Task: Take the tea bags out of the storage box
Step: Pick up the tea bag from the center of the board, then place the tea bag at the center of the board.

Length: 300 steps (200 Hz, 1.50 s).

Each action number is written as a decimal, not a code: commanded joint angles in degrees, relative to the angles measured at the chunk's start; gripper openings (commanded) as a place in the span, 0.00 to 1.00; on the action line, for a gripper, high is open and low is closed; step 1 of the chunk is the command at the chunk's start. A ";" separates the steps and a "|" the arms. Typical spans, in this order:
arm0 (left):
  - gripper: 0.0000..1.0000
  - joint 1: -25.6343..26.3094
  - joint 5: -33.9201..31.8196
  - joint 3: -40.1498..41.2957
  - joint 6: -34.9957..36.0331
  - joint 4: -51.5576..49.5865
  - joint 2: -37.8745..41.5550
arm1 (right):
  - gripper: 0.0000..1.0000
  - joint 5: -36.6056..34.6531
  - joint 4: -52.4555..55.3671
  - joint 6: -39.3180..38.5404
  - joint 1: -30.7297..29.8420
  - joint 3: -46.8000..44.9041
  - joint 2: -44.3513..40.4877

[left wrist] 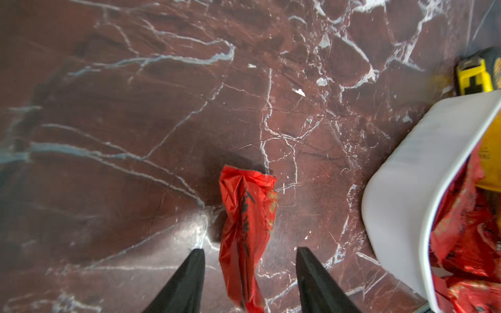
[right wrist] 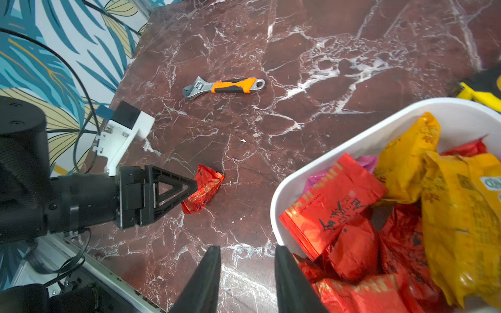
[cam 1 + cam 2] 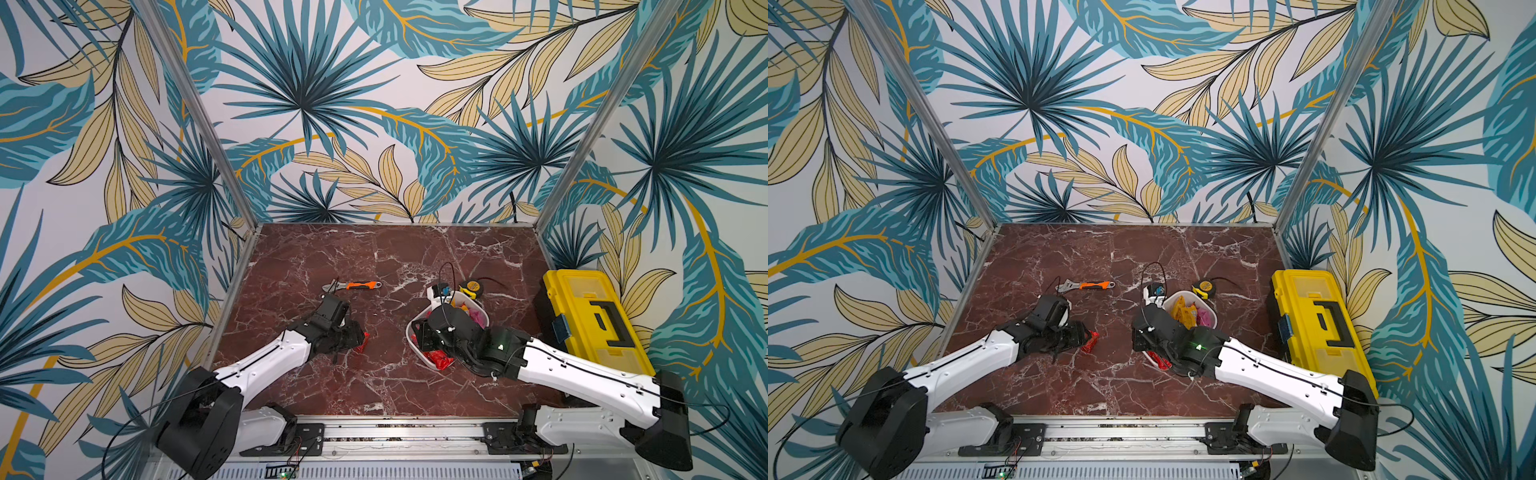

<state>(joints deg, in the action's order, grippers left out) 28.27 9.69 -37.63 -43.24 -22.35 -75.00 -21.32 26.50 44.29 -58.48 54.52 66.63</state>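
One tea bag (image 1: 246, 216) btwn left claw (image 1: 249, 249), wrist-cam only.

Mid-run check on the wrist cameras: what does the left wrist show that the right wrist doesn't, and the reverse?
Left wrist only: the left gripper seen from behind, fingers spread either side of the loose red tea bag, a gap on each side. Right wrist only: the wrench, the right gripper open and empty at the storage box edge, and a pink sachet inside. Both: that red tea bag lying on the table outside the box, plus more tea bags, red and yellow, in it.
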 commanded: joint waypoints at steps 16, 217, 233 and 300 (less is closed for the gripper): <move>0.46 0.64 1.03 -3.46 3.98 4.16 -7.48 | 0.39 -2.50 3.75 3.78 0.28 -2.05 -1.45; 0.21 -17.82 -5.40 -13.25 21.66 -3.28 -16.72 | 0.38 6.74 7.58 1.08 11.46 -1.96 -1.05; 0.30 -17.92 -5.23 -13.11 21.59 -2.99 -17.88 | 0.38 7.48 9.78 0.46 13.38 -1.79 -1.15; 0.76 -18.19 -4.98 -15.47 20.18 -5.86 -9.85 | 0.39 6.20 22.19 -3.10 18.99 1.62 -4.75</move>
<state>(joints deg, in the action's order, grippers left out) 10.44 4.32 -49.56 -22.74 -25.78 -90.96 -13.65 40.47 43.59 -41.08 54.15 64.31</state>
